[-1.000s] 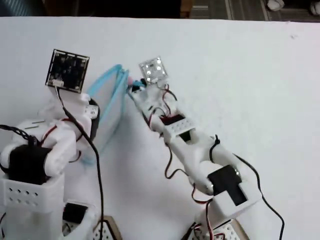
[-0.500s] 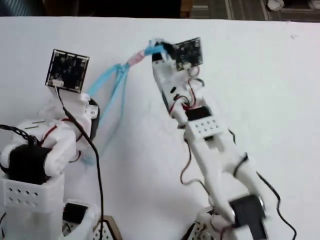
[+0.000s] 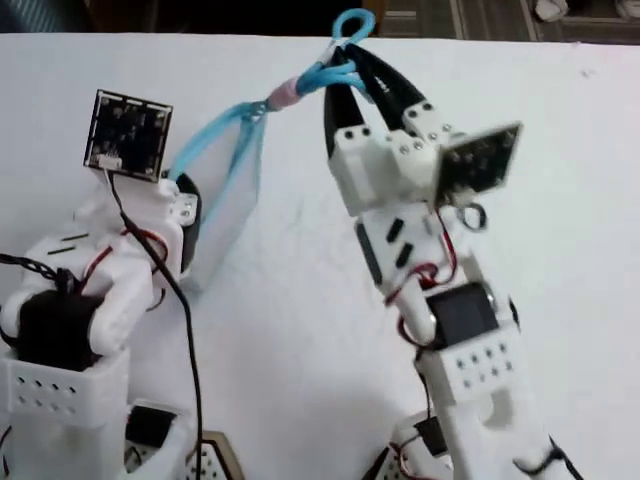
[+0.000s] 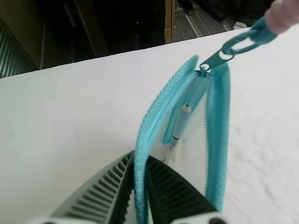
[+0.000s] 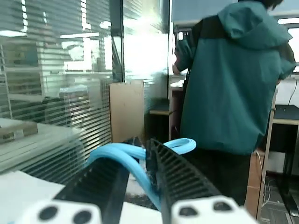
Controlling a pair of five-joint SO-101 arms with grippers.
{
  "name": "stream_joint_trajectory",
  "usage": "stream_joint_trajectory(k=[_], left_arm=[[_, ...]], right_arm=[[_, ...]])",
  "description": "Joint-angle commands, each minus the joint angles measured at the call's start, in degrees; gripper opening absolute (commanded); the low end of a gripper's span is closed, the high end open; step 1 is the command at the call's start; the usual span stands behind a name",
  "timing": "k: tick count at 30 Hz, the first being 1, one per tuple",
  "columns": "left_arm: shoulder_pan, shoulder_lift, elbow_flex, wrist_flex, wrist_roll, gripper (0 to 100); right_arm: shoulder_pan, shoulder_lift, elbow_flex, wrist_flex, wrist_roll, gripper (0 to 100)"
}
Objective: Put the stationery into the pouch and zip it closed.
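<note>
**Pouch strung between your two grippers, zipper rows apart**

Nearest you, toward the left edge of the table (image 3: 540, 230), your left gripper (image 4: 140, 161) is pinched tight on one zipper row of the blue pouch (image 3: 225, 190). From there the pouch stretches away toward the far edge. Inside it you can see a pen (image 4: 180, 122) lying lengthwise. The two zipper rows stand apart from the jaws up to the slider (image 4: 212, 60), which sits at the pouch's far end. Beyond the slider come a pink bead (image 3: 284, 96) and a blue pull loop (image 3: 352, 25). At the far edge, your right gripper (image 3: 347, 60) is clamped on that loop, the cord caught between its black fingers.
</note>
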Motion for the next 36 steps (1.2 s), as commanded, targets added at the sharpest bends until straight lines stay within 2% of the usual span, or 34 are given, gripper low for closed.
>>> stream_joint_trajectory(k=[1, 4, 8, 11, 18, 21, 24, 31, 36], left_arm=[[-0.5, -0.5, -3.2, -1.1, 0.3, 2], [-0.5, -0.5, -5.0, -0.8, 0.1, 5], [-0.5, -0.4, -7.9, 2.5, 0.4, 17], [-0.5, -0.4, -10.0, 5.5, 0.1, 22], [-0.5, -0.7, -17.1, 10.4, 0.3, 23], [0.0, -0.2, -24.6, 15.1, 0.6, 23], [-0.4, -0.2, -29.9, 16.3, 3.3, 23], [0.0, -0.2, -31.3, 17.4, 3.2, 23], [-0.4, 2.9, -27.6, 23.0, -6.2, 26]], right_arm=[[0.2, -2.9, -7.6, 4.6, -0.7, 1.6], [0.0, -2.9, -10.9, 6.8, -0.7, 1.6], [0.0, -2.9, -12.9, 6.9, -0.7, 1.6], [0.0, -2.9, -13.0, 6.9, -0.7, 1.6], [-0.1, 1.6, -16.6, 9.8, -0.9, 1.6], [-2.8, 5.2, -20.3, 15.0, -0.7, 1.6], [-5.7, 9.4, -22.2, 16.7, -0.7, 1.6], [-6.9, 18.9, -26.8, 16.7, -0.9, 1.6], [-4.0, 21.3, -32.7, 16.9, -1.0, 1.6]])
